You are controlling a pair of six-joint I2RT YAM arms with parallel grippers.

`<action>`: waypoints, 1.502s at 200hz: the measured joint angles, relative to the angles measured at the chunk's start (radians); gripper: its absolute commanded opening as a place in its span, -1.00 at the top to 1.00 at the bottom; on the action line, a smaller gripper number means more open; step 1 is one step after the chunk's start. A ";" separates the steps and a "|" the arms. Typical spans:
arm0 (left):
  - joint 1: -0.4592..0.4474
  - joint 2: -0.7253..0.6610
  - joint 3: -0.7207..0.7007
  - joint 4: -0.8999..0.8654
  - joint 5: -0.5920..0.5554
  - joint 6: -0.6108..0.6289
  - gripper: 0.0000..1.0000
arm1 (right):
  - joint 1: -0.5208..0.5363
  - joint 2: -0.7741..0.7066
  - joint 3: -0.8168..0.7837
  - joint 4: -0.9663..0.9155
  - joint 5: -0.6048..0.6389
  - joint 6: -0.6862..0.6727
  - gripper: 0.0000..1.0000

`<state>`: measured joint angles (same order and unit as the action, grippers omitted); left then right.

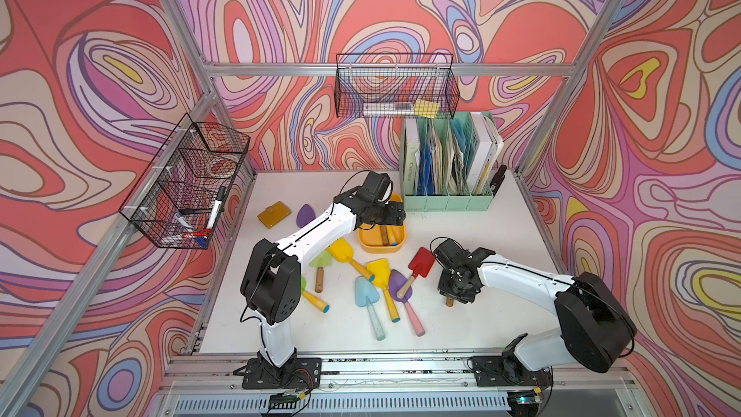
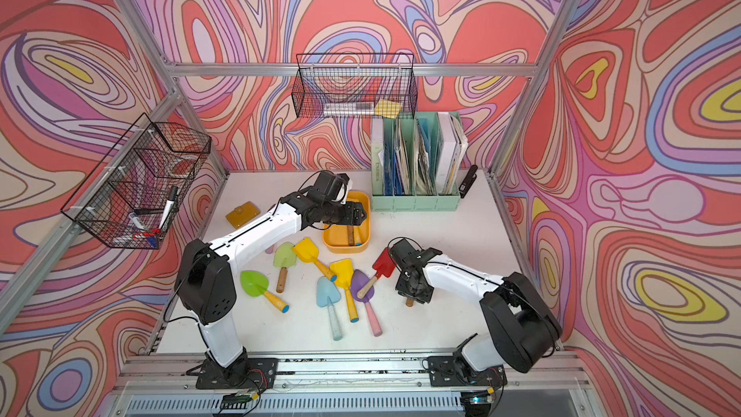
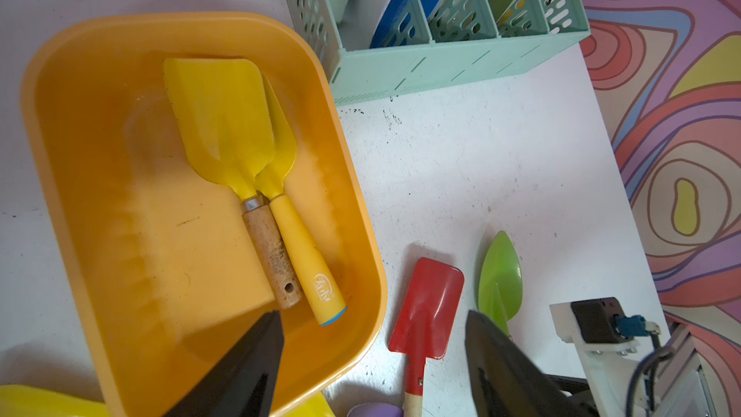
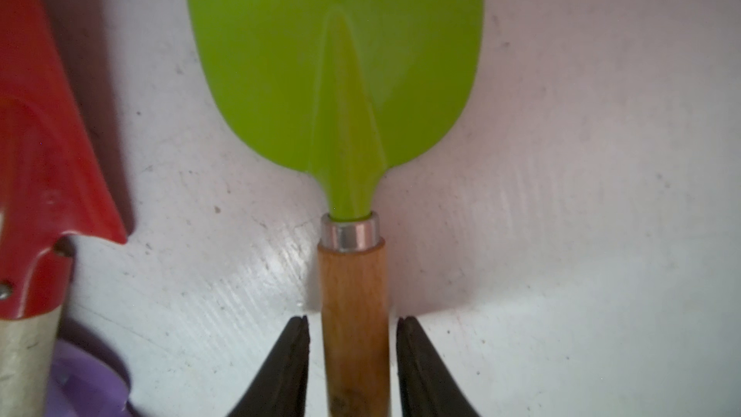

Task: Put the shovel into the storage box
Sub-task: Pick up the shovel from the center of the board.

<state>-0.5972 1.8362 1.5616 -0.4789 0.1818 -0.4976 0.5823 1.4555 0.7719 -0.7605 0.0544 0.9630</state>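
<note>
Green shovel [image 4: 333,74] lies flat on the surface [image 4: 561,194], outside the storage box [image 3: 60,134].
Right fingers [image 4: 288,359] straddle its wooden handle with thin gaps either side, not clamped yet. Red shovel [image 4: 40,154] just beside. Left fingers [image 3: 248,367] spread wide, grasping nothing, over the box's edge; two yellow shovels [image 3: 224,122] lie inside.

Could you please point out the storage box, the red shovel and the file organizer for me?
storage box [image 3: 180,258]: left wrist view, bare floor.
red shovel [image 3: 427,306]: left wrist view, blade.
file organizer [image 1: 447,202]: a top view, front wall.
</note>
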 measured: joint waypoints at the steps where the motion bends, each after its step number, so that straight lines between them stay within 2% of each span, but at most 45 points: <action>1: 0.000 0.000 0.000 0.000 0.000 0.000 -0.54 | 0.000 0.000 0.000 0.000 0.000 0.001 0.36; 63: -0.012 0.000 0.000 0.000 0.013 -0.001 -0.54 | 0.000 0.000 0.000 0.006 -0.002 0.000 1.00; 110: -0.019 0.000 -0.003 0.018 0.069 -0.008 -0.55 | 0.000 -0.039 0.053 -0.073 0.010 -0.049 1.00; 171: -0.020 0.000 -0.040 0.092 0.159 -0.028 -0.47 | 0.000 -0.143 0.240 -0.134 -0.013 -0.258 1.00; 223: -0.032 0.000 -0.045 0.138 0.188 -0.043 -0.40 | 0.000 -0.114 0.345 -0.148 -0.060 -0.369 1.00; 300: -0.040 0.000 -0.099 0.224 0.235 -0.080 -0.32 | 0.000 -0.026 0.392 -0.140 -0.106 -0.410 1.00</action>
<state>-0.6376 1.8362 1.4624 -0.2546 0.4168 -0.5774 0.5827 1.4292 1.1641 -0.9001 -0.0521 0.5533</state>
